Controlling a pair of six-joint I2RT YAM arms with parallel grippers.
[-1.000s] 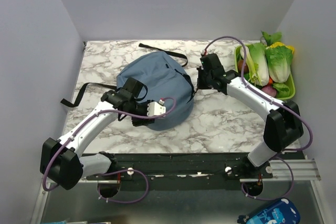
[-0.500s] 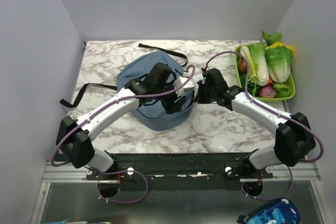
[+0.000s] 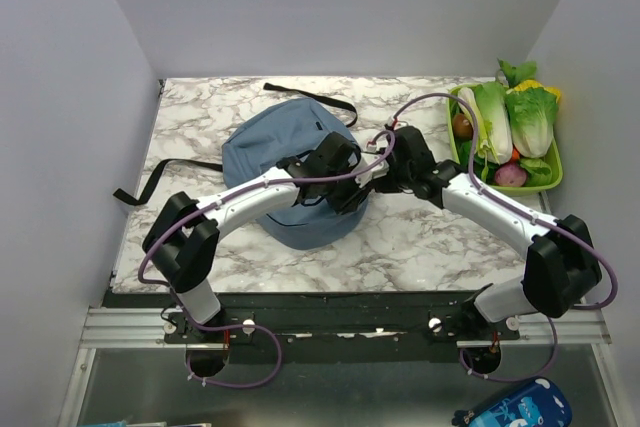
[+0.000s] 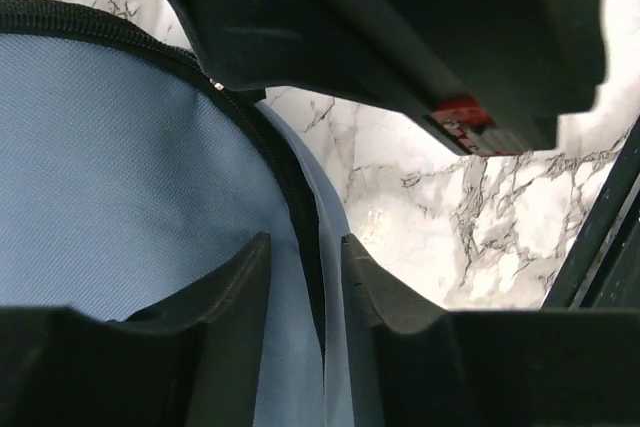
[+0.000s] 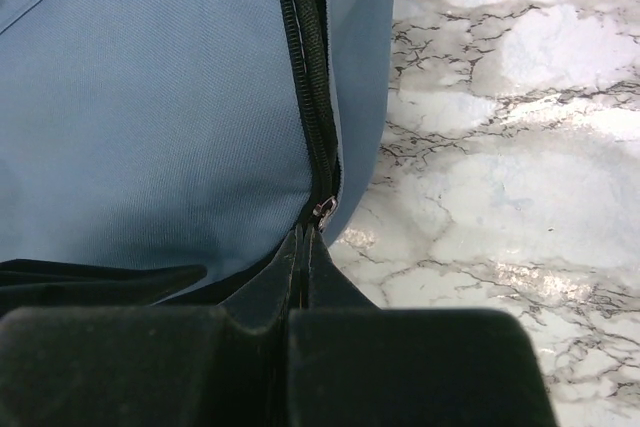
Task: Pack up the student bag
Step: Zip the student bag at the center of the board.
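Overhead view: the student bag, a rounded backpack of soft dusty-blue fabric, lies on the white marble-patterned bench, left of centre. Its long black straps trail off toward the left edge and the far edge. Both of your arms meet at the bag's right-hand side. A green tray of leafy vegetables sits at the far right corner, well apart from the bag.

Left wrist view: your left hand is spread. Its two fingers stand apart over the blue fabric, one on either side of the black zipper, and the zipper line runs through the gap.

Right wrist view: your right hand is pressed together, its tips meeting at the near end of the zipper, by the bag's edge. A small metal pull shows just beyond the tips. You cannot tell whether any tab or fabric is caught between them.
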